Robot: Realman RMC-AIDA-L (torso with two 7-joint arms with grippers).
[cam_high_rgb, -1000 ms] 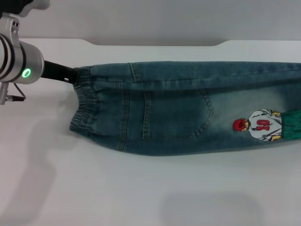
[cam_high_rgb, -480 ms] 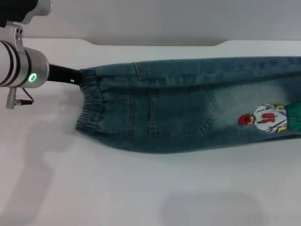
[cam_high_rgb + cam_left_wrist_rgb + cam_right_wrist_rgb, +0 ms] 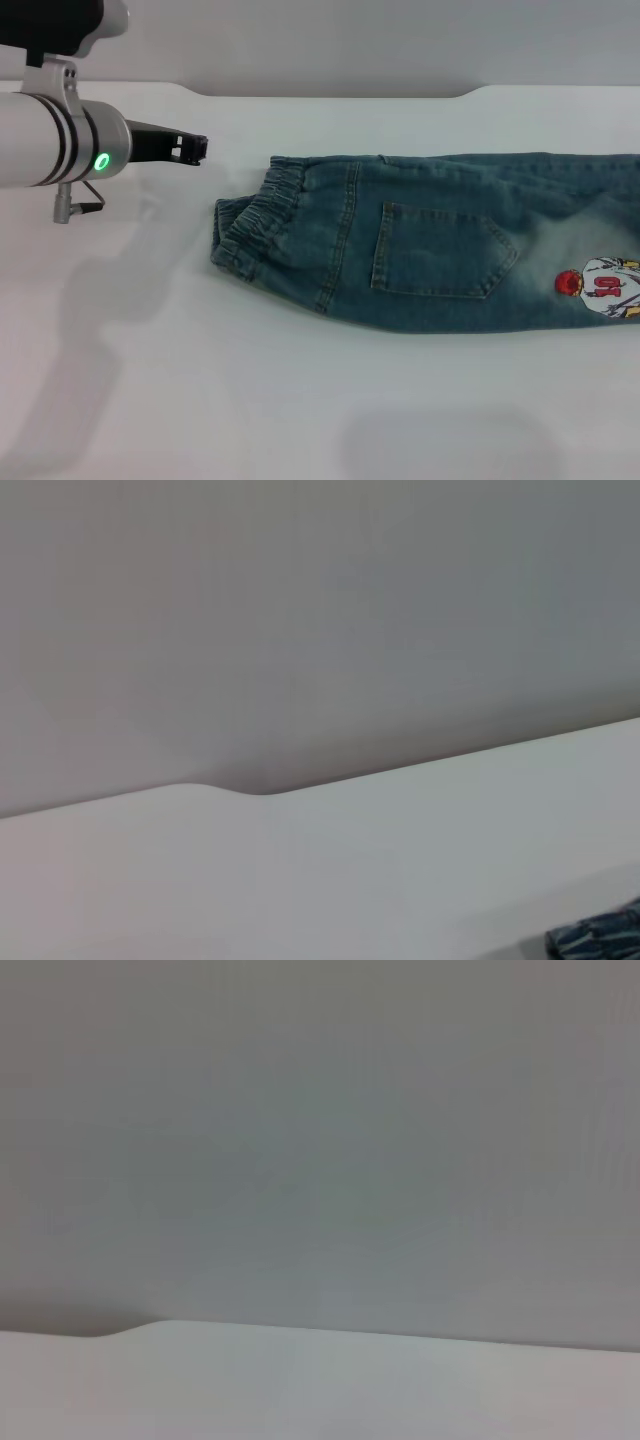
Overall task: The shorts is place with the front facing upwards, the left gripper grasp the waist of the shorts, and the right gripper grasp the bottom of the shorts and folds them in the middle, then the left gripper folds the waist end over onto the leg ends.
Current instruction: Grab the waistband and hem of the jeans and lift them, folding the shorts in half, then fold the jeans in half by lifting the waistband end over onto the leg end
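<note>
The blue denim shorts point(image 3: 340, 255) lie flat on the white table point(image 3: 300, 400), folded lengthwise. A pocket point(image 3: 440, 250) faces up and a cartoon patch point(image 3: 605, 287) sits near the right frame edge. The elastic waist point(image 3: 255, 218) is the left end and lies slightly crumpled. My left gripper point(image 3: 198, 148) hovers up and to the left of the waist, apart from it, open and holding nothing. In the left wrist view only a corner of denim point(image 3: 600, 940) shows. The leg ends run out of view on the right. My right gripper shows in no view.
The table's back edge point(image 3: 330, 95) has a shallow recess in front of a grey wall. Bare white tabletop lies in front of the shorts and to their left. The right wrist view shows only the table edge point(image 3: 300, 1335) and the wall.
The left gripper has let go of the waist and moved slightly to the right. The shorts have slid to the right and the waist has dropped onto the table.
</note>
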